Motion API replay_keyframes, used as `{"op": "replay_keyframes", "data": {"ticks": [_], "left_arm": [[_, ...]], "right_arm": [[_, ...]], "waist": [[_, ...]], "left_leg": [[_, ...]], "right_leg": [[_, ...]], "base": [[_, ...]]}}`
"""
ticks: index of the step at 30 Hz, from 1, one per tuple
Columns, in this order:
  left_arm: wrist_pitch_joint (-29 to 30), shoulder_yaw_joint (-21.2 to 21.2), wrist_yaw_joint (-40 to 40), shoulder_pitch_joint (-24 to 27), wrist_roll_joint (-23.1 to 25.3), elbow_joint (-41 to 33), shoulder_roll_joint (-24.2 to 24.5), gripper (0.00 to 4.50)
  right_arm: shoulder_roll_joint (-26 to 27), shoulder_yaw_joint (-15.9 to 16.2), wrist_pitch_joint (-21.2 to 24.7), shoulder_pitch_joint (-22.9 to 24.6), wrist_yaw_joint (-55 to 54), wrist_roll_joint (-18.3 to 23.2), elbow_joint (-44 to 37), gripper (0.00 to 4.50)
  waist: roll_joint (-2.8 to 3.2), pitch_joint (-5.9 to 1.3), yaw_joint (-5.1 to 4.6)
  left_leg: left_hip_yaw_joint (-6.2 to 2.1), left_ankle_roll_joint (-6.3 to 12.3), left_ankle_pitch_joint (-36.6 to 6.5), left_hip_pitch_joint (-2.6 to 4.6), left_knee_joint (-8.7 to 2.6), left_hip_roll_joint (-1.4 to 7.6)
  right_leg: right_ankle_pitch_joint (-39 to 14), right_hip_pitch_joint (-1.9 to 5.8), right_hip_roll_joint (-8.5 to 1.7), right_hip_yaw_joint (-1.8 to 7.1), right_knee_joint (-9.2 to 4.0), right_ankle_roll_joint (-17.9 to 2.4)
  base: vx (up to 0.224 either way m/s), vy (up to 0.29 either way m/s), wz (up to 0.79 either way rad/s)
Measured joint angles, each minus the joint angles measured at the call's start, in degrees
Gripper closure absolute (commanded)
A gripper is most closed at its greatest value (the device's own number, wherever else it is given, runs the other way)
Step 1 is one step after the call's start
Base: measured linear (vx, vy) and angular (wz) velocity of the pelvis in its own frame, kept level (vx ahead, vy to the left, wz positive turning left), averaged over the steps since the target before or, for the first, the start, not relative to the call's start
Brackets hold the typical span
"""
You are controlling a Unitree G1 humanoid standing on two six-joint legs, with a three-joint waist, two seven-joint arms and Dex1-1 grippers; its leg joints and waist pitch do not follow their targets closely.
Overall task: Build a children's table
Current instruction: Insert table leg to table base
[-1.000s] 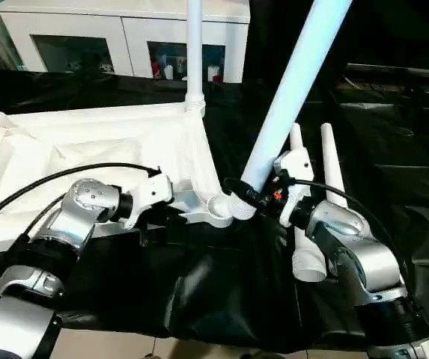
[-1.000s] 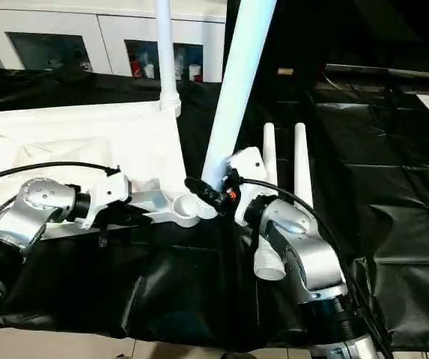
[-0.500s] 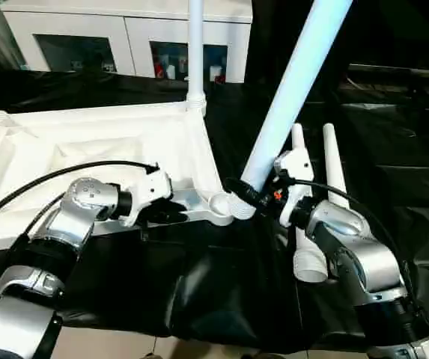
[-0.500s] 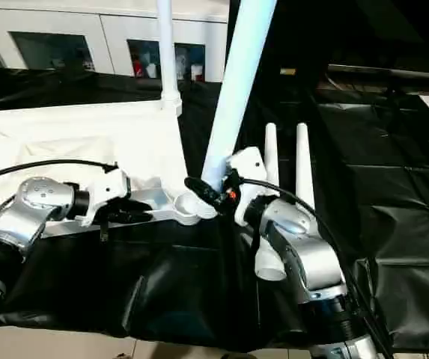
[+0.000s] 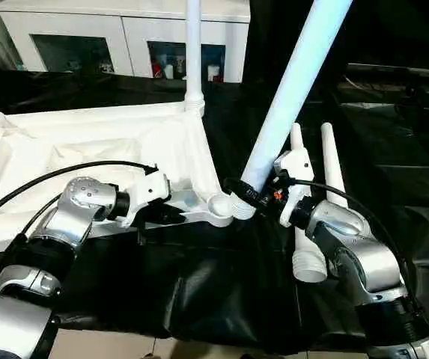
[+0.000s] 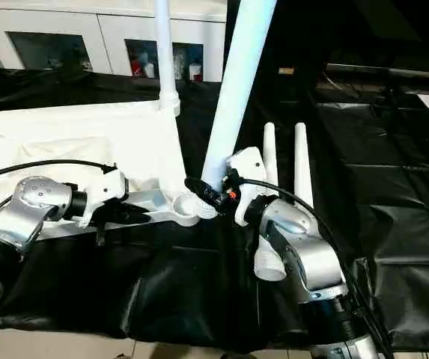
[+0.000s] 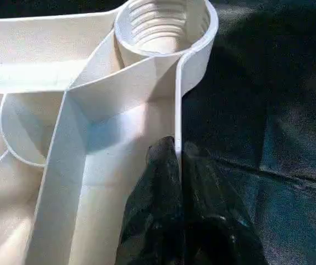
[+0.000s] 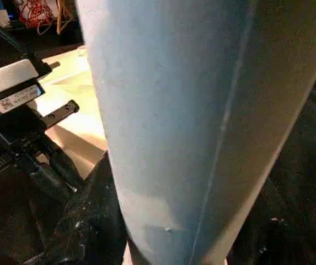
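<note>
In the head view you see the table top [image 5: 87, 149] lying upside down on the black sheet [image 5: 221, 292] that covers the worktop. One leg [image 5: 193, 52] already stands upright in its far corner. Your left gripper [image 5: 171, 215] is at the near rim of the table top, close to the round corner socket [image 5: 219, 206]. Your right gripper [image 5: 245, 196] holds a second leg [image 5: 293, 90], which leans and has its lower end at this socket. Two spare legs [image 5: 326, 172] lie side by side on the sheet, just behind your right arm. A white cabinet [image 5: 124, 37] stands in the back.

In the left wrist view, the two black fingers [image 7: 158, 221] are pressed together on the thin rim wall [image 7: 178, 110] of the table top, and the threaded socket [image 7: 163, 25] is just ahead.

In the right wrist view, the held leg [image 8: 174, 121] is between the fingers [image 8: 91, 221], which pinch it near its lower end.
</note>
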Motion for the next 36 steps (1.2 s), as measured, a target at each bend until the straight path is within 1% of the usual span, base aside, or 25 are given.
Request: {"op": "replay_keyframes", "data": {"ticks": [2, 6, 7, 10, 12, 15, 26, 29, 32, 34, 36], "left_arm": [[0.0, 0.1, 0.0, 0.1, 0.0, -0.1, 0.0, 4.05], [0.9, 0.7, 0.8, 0.5, -0.2, -0.2, -0.1, 3.91], [0.9, 1.0, 1.2, 0.8, -0.3, -0.2, -0.2, 3.66], [1.1, 1.5, 1.5, 1.5, -1.0, -0.5, -0.2, 3.52], [1.4, 1.7, 1.5, 1.6, -1.2, -1.2, -0.2, 3.24], [2.0, 2.1, 1.5, 1.7, -1.2, -2.2, 0.1, 3.24], [2.8, 2.2, 1.5, 2.3, -1.2, -2.3, 0.2, 3.24], [2.9, 2.2, 1.5, 2.3, -1.2, -2.3, 0.1, 3.6], [2.9, 2.2, 1.5, 2.3, -1.2, -2.2, -0.2, 3.65], [2.9, 2.2, 1.5, 2.3, -1.1, -2.1, -0.2, 3.96], [2.7, 2.1, 1.5, 2.3, -0.9, -2.0, -0.2, 4.03]], "right_arm": [[0.0, 0.0, 0.0, 0.0, 0.0, 0.0, 0.0, 2.64], [0.0, 0.0, 0.0, 0.0, 0.0, 0.0, 0.1, 2.64], [0.0, 0.0, 0.0, 0.0, 0.0, 0.0, 0.1, 2.64], [0.0, 0.0, 0.0, 0.0, 0.0, 0.0, 0.1, 2.64], [0.0, 0.0, 0.0, 0.0, 0.0, 0.0, 0.1, 2.64], [0.1, 0.0, 0.0, 0.0, 0.0, 0.0, 0.1, 2.64], [0.1, 0.0, 0.0, 0.0, 0.1, 0.0, 0.1, 2.64], [0.1, 0.0, -0.1, 0.0, 0.1, 0.0, 0.1, 2.64], [0.1, 0.0, -0.1, 0.0, 0.1, 0.0, 0.1, 2.64], [0.1, 0.0, -0.1, 0.0, 0.0, 0.0, 0.2, 2.64], [0.1, 0.0, -0.1, 0.0, 0.0, 0.0, 0.2, 2.64]], "waist": [[0.0, 0.0, -0.03], [0.0, 0.0, 0.04], [0.0, 0.0, 0.11], [0.0, 0.0, 0.34], [0.0, 0.0, 0.63], [0.0, 0.0, 0.75], [0.0, 0.0, 0.73], [0.0, 0.0, 0.75], [0.0, 0.0, 0.76], [0.0, 0.0, 0.72], [0.0, 0.0, 0.72]], "left_leg": [[0.0, 0.0, 0.0, 0.0, 0.0, 0.0], [0.01, 0.0, 0.0, 0.0, 0.0, 0.01], [0.01, 0.0, 0.0, 0.0, 0.0, 0.01], [0.01, 0.01, 0.0, 0.0, 0.01, 0.02], [0.01, 0.02, 0.0, -0.01, 0.01, 0.03], [0.05, 0.03, 0.0, -0.01, 0.01, 0.06], [0.06, 0.04, 0.0, -0.01, 0.02, 0.07], [0.06, 0.04, 0.0, -0.01, 0.02, 0.07], [0.06, 0.04, 0.0, -0.01, 0.02, 0.07], [0.06, 0.04, 0.0, -0.01, 0.02, 0.07], [0.06, 0.03, 0.0, -0.01, 0.02, 0.07]], "right_leg": [[0.0, 0.0, 0.0, 0.0, 0.0, 0.0], [0.0, 0.0, 0.0, 0.0, 0.01, 0.0], [0.0, 0.0, 0.0, 0.0, 0.02, 0.0], [0.0, 0.0, 0.0, 0.0, 0.03, 0.0], [0.0, 0.0, 0.0, 0.0, 0.04, 0.0], [0.0, 0.0, 0.0, -0.01, 0.04, 0.0], [0.0, 0.0, 0.0, -0.01, 0.05, 0.0], [0.0, 0.0, 0.0, -0.01, 0.05, 0.0], [0.0, 0.0, 0.0, -0.01, 0.05, 0.0], [0.0, 0.0, 0.0, -0.01, 0.05, 0.0], [0.0, 0.0, 0.0, -0.01, 0.06, 0.0]], "base": [[0.0, 0.0, 0.0], [0.0, 0.0, 0.0], [0.0, 0.0, 0.0], [0.0, 0.0, 0.0], [0.0, 0.0, 0.0], [0.0, 0.0, 0.0], [0.0, 0.0, 0.0], [0.0, 0.0, 0.0], [0.0, 0.0, 0.0], [0.0, 0.0, 0.0], [0.0, 0.0, 0.0]]}}
